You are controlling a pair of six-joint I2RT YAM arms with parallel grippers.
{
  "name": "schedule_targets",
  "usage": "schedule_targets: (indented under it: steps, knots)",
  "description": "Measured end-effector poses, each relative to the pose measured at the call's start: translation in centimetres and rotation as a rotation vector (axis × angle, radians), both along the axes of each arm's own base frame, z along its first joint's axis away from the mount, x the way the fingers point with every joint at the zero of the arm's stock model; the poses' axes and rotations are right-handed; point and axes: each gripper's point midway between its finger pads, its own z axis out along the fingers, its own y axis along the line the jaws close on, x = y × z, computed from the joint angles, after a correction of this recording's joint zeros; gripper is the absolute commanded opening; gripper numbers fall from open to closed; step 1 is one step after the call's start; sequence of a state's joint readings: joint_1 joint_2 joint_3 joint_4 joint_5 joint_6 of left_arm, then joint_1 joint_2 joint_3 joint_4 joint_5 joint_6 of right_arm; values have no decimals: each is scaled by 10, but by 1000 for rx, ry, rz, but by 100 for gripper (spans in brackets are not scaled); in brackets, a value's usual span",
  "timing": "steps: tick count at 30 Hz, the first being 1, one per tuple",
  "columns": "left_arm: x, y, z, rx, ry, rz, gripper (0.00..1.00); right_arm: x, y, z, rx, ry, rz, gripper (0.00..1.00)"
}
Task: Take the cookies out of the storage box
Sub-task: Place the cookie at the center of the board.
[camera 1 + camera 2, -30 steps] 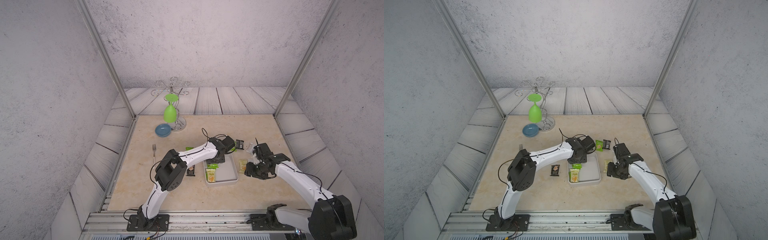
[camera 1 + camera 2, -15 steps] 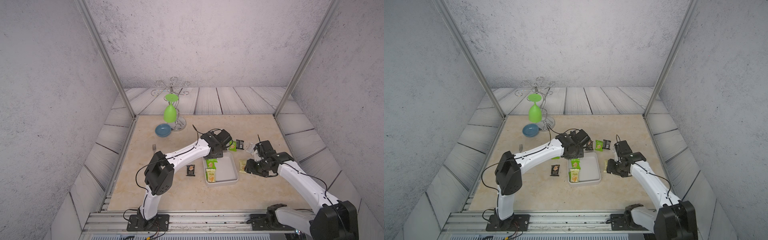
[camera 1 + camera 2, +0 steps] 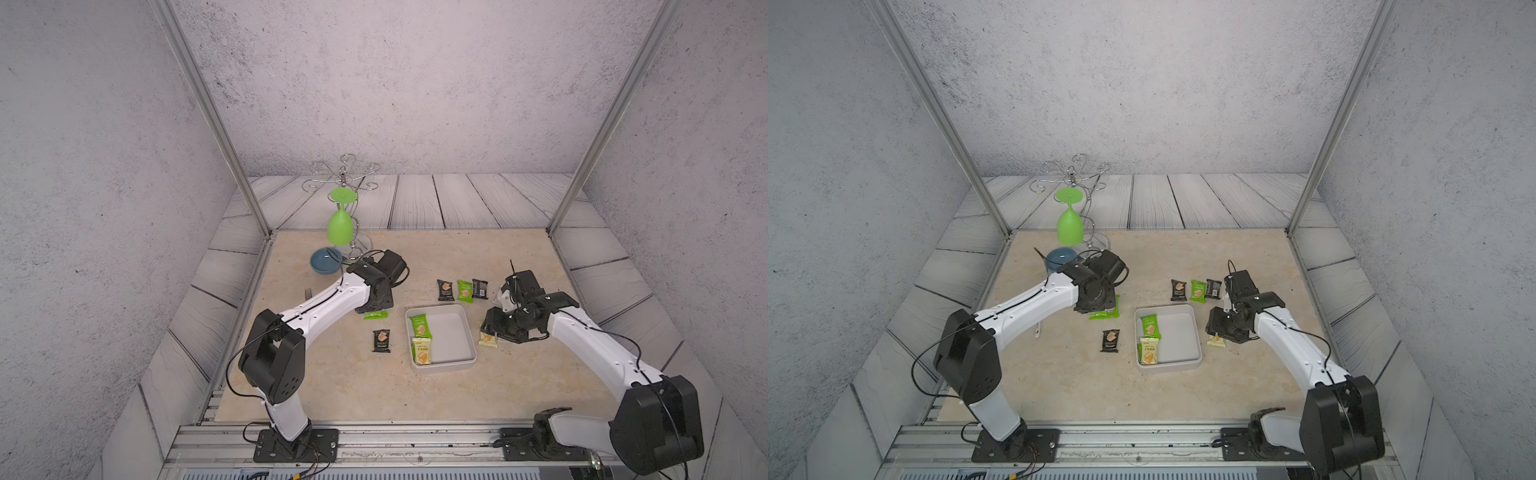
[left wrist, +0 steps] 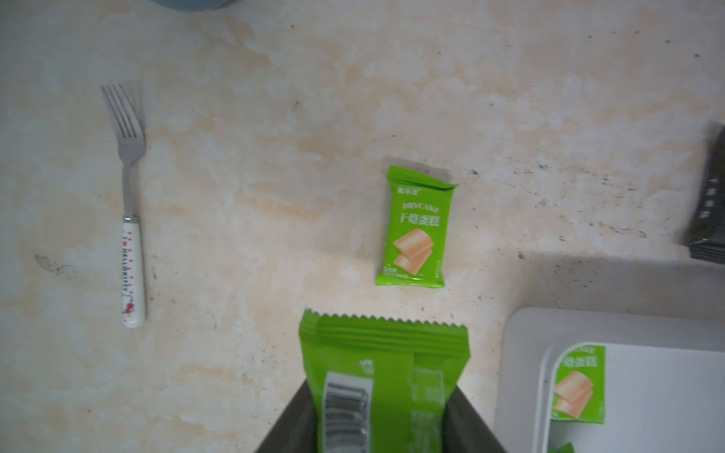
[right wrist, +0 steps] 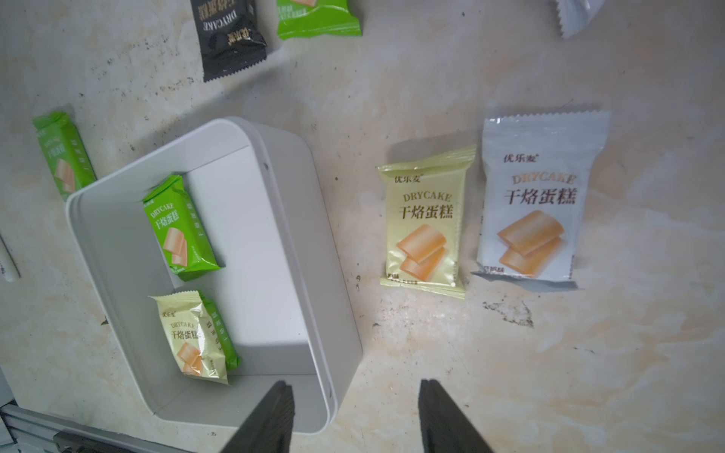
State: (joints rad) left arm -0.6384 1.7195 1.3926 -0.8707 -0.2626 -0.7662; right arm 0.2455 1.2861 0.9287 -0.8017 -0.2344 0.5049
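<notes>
From high up front, both top views give us the whole table (image 3: 374, 395). Our wrist views look closely down past the left claw (image 4: 386, 427) and right claw (image 5: 355, 415), sharing the box (image 5: 298, 204) beside them.

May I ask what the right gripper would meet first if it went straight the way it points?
Probably the storage box, whose wall the open right gripper straddles; depth is unclear.

Tabletop (image 3: 332, 374) bears storage box (image 3: 436, 307), cookies (image 3: 381, 340), fork (image 4: 132, 266), apparently dish (image 3: 326, 262).
</notes>
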Motion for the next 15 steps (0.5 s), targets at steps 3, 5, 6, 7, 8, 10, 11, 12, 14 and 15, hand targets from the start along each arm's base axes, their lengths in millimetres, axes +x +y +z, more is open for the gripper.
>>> schedule_targets:
  steps: [3,5,6,7,8,10,11,12,14,15]
  knots:
    - [6,20,-11,10,11,13,47,4,1,-2,-2,7,-1,56]
    - [9,32,-20,10,26,21,48,5,1,-4,-5,14,-1,56]
    - [10,37,-23,9,33,24,48,5,1,-5,-6,18,-1,56]
    - [12,43,-27,8,40,29,48,6,1,-6,-8,23,-1,56]
    - [16,48,-30,7,46,34,47,6,1,-7,-10,28,-1,56]
    - [23,54,-39,4,56,40,48,6,1,-10,-14,38,-2,56]
    - [28,57,-44,2,61,42,48,6,0,-11,-16,44,-3,56]
    - [31,59,-49,2,67,43,48,5,0,-13,-19,49,-3,56]
    - [37,62,-62,1,84,42,48,4,-1,-14,-26,60,-4,56]
    - [38,62,-68,-1,91,40,48,4,-2,-14,-32,63,-6,56]
